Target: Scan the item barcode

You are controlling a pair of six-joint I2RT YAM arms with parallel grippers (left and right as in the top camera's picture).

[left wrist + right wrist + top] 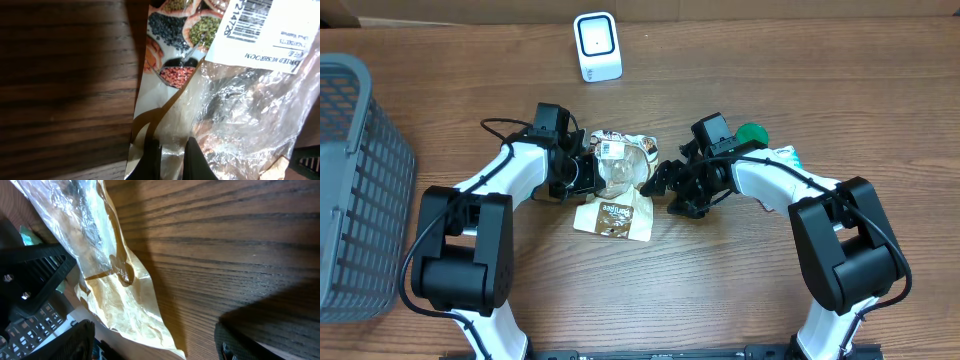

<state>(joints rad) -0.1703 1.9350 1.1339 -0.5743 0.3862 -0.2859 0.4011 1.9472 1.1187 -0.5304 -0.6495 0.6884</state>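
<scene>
Plainly the scan is not yet done. The packet [618,188] of dried mushrooms lies at the middle of the table [770,290], between the two arms and well apart from the white scanner [597,46] standing at the far edge. The step in hand looks to be the grasp. The left pincer [172,157] is pinched tight on the packet's film at one side. The right pincer [155,347] stands wide, with the packet's brown edge lying in the gap and nothing gripped. What is left, by this judgement, is to lift the packet, carry it to the scanner and turn the barcode label [252,22] toward its window. The packet's long axis runs roughly from the far side of the table toward the robot, a little slanted. Its crumpled clear end points toward the scanner and its printed brown end toward the robot. The label shows in the left wrist view, beyond the fingers, on the face turned to that camera.
</scene>
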